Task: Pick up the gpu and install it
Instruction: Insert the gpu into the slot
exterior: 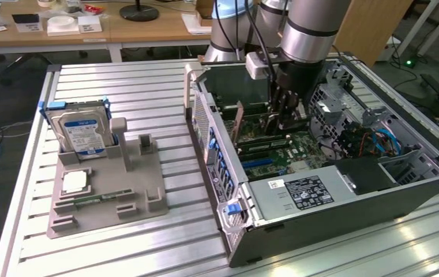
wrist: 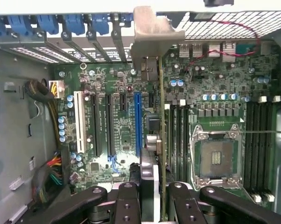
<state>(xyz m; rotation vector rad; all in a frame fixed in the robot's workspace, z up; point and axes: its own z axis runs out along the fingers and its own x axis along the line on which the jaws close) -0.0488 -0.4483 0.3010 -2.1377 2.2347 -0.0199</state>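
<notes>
Exterior view: the 1 arm reaches down into the open computer case (exterior: 221, 173); the gripper (exterior: 285, 124) hangs low over the boards inside, and the gpu (exterior: 239, 122) stands on edge in it, its tan bracket towards the case's rear wall; on the table at the exterior view's left, a hard drive (exterior: 81, 130) stands in a grey fixture (exterior: 104, 196), well apart from the work.

Wrist view: the gripper (wrist: 154, 205) is closed narrow on the gpu (wrist: 151, 46), 1 finger on each face; the card runs edge-on from the fingers to its bracket beside the rear slot covers; it lies above the motherboard (wrist: 122, 88), between the long blue slot (wrist: 137, 121) and the memory slots; whether it touches a slot I cannot tell.

Judgement: the pick-up is done and the install step is in hand; seating calls for the card's edge square over its slot, bracket meeting the rear opening, then a straight, even press.
</notes>
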